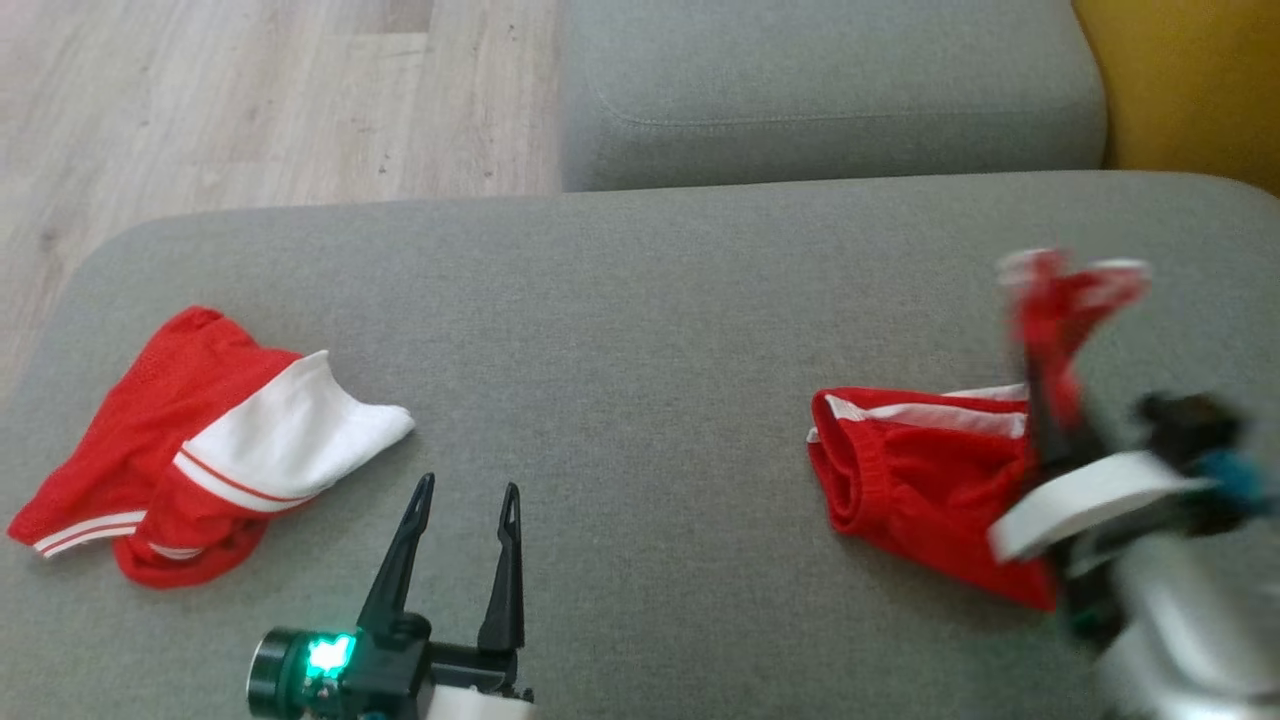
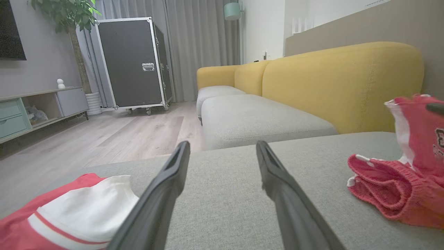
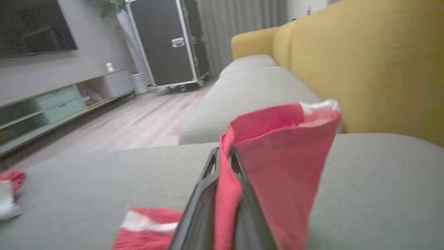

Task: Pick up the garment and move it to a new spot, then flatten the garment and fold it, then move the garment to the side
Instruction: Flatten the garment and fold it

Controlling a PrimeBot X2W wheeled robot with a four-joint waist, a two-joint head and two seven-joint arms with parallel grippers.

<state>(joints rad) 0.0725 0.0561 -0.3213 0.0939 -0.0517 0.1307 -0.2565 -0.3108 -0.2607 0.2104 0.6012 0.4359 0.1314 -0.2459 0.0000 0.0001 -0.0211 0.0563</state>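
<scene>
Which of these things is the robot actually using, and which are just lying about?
In the job: red garment, pinched by the right gripper; grey sofa seat under it.
Lying about: red-and-white garment, black wheeled case, plant; left gripper open, empty.

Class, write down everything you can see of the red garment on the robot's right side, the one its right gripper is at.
The red garment looks like sports shorts in a soft knit cloth, with white stripes and a gathered waistband facing the robot's left. Most of it lies crumpled on the grey cushion. One white-edged end stands raised, pinched between the fingers of the right gripper. Part of a dark print shows on the raised cloth.
</scene>
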